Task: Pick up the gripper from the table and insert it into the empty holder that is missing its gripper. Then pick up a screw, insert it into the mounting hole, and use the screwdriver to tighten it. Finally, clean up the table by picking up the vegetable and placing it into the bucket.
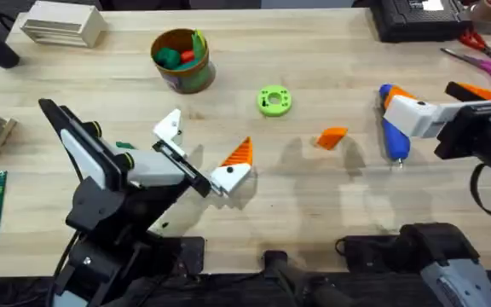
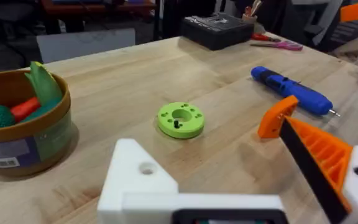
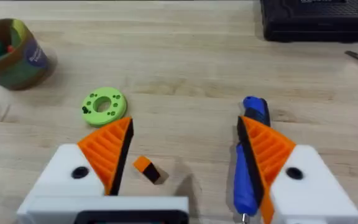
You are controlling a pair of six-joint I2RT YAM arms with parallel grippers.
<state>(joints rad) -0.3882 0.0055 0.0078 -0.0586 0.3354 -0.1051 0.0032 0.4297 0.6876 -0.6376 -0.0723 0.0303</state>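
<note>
Orange and wedge-shaped, the gripper [image 1: 332, 136] lies loose on the table [image 1: 314, 51] from overhead, between the green disc [image 1: 274, 101] and the blue screwdriver [image 1: 393, 128]. My left gripper [image 1: 205, 153] hovers on the disc's near side, spread wide, with one orange pad and one bare white holder [image 1: 169, 126]. My right gripper [image 1: 416, 111] hangs over the screwdriver, and from here I cannot tell its spread. The bucket [image 1: 181, 60] stands beyond the disc, toys inside. From my left wrist, the holder [image 2: 135, 174] shows its bare hole, the disc [image 2: 180, 119] lies just past it, and the wedge [image 2: 273, 118] rests beside the screwdriver [image 2: 291, 92]. From my right wrist, my fingers [image 3: 110, 146] stand wide apart, the wedge [image 3: 146, 168] lying between them and the screwdriver [image 3: 248, 162] against one pad.
</note>
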